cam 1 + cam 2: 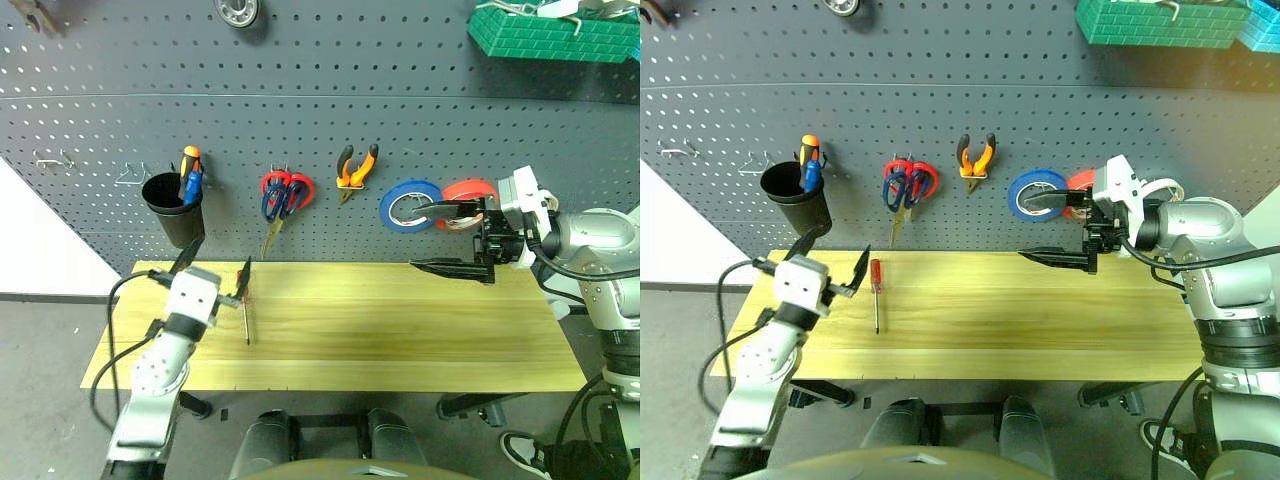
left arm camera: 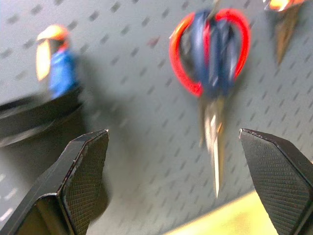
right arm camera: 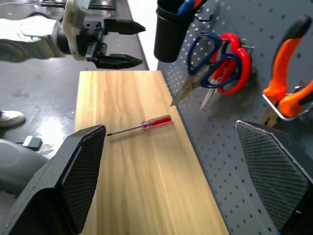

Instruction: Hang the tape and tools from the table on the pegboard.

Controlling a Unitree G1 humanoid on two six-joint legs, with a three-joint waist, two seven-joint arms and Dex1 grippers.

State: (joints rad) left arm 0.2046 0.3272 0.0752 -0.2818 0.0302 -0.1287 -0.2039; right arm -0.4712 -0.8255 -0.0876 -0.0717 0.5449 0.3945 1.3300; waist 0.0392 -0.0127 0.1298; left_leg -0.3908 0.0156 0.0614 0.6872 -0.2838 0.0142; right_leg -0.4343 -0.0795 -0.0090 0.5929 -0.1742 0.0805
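A thin red-handled screwdriver (image 1: 876, 285) lies on the wooden table (image 1: 400, 330), just right of my left gripper (image 1: 214, 268). That gripper is open and empty, pointing at the pegboard (image 1: 300, 90). The dark blue-handled scissors (image 1: 274, 200) hang there on one hook with the red-handled scissors (image 1: 298, 188). The orange-and-black pliers (image 1: 357, 168) hang to their right. My right gripper (image 1: 1052, 231) stands open and empty in front of the blue roll (image 1: 408, 205) and the red-orange roll (image 1: 472, 192). The tape is in view.
A black cup (image 1: 175, 212) on the pegboard holds an orange and a blue screwdriver (image 1: 190, 172). Empty wire hooks (image 1: 130, 178) hang left of it. A green basket (image 1: 550, 35) sits high on the right of the board.
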